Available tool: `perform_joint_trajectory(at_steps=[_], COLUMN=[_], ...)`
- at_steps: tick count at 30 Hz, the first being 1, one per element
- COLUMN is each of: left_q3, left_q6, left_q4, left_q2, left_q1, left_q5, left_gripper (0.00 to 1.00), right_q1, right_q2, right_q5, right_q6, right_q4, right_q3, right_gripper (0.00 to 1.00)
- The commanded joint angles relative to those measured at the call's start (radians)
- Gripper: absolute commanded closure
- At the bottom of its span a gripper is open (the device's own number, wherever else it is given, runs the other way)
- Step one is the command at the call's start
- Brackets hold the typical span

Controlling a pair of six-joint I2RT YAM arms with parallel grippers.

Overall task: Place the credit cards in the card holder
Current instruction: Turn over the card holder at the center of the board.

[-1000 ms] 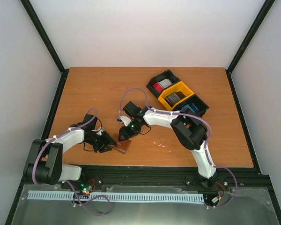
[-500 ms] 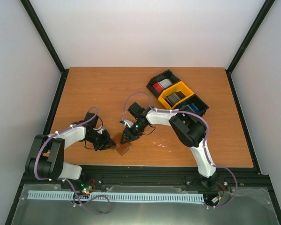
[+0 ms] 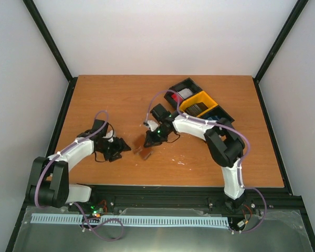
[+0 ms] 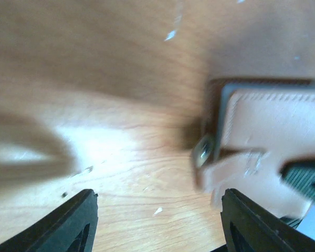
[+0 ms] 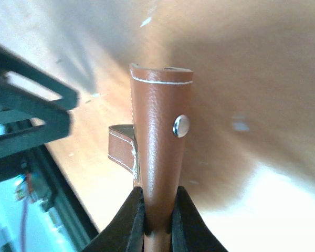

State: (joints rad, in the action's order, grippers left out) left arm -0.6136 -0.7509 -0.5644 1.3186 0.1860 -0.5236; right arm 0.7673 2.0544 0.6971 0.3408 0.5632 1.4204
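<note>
My right gripper is shut on the brown leather card holder and holds it near the table's middle front. In the right wrist view the holder stands edge-on between my fingertips, its snap stud facing the camera and its tab clasp hanging to the left. My left gripper is open and empty, just left of the holder. In the left wrist view the holder is blurred at the right, past my open fingers. Credit cards lie in the tray at the back right.
The black-and-yellow three-compartment tray stands at the back right with red/white, grey and blue card stacks. The right arm reaches across in front of it. The table's near edge is a black rail.
My right gripper has carried the card holder up and away from the near edge, toward the table's middle. My left gripper has let go and moved slightly toward the back.
</note>
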Motion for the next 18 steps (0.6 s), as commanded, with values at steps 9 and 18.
perform_joint_trajectory(at_steps=[9,18], left_q3=[-0.191,-0.275], left_q6=[0.064,0.038], left_q4=[0.092,0.068], left_q2=[0.017,0.078], left_q1=[-0.002,-0.003], left_q5=[0.007,0.093], left_gripper=[0.26,0.24], right_q1=[-0.020,0.077], right_q2=[-0.149,0.026], right_q5=[-0.968,-1.325], right_q6=[-0.036,0.049], right_q4=[0.517,0.701], right_q3=[0.225,0.281], right_gripper=[0.97,0.97])
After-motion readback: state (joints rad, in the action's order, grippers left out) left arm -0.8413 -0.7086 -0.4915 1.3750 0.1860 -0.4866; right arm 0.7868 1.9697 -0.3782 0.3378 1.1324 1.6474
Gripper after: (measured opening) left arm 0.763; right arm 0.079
